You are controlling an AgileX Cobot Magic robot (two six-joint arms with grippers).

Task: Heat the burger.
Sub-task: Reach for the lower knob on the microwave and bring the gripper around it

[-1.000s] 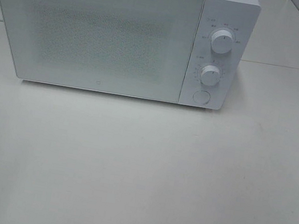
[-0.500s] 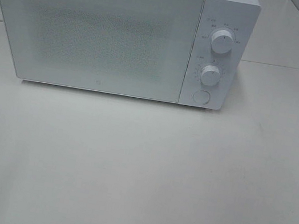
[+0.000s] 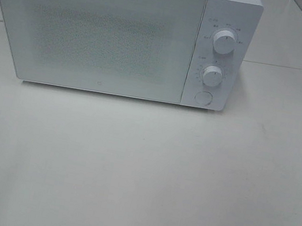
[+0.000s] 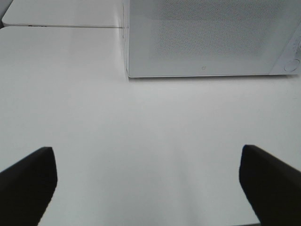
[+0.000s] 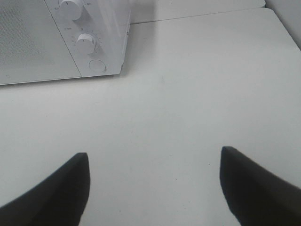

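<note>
Two grippers: both hang above the white table (image 3: 139,181), in front of the microwave (image 3: 118,34) and apart from it.
Left gripper (image 4: 146,157): dark fingers (image 4: 28,183) spread wide, nothing between them (only tabletop shows in the gap).
Microwave: white, standing at the back of the table, front toward the high camera.
Door (image 3: 91,35): closed, its speckled window covers most of the front; what lies behind it cannot be made out.
Upper dial (image 3: 224,44): on the panel right of the door.
Lower dial (image 3: 212,76): just below the upper one.
Round button (image 3: 203,97): beneath both dials.
Right gripper (image 5: 154,157): fingers parted wide, gripping nothing.
Burger: cannot tell where it is.
</note>
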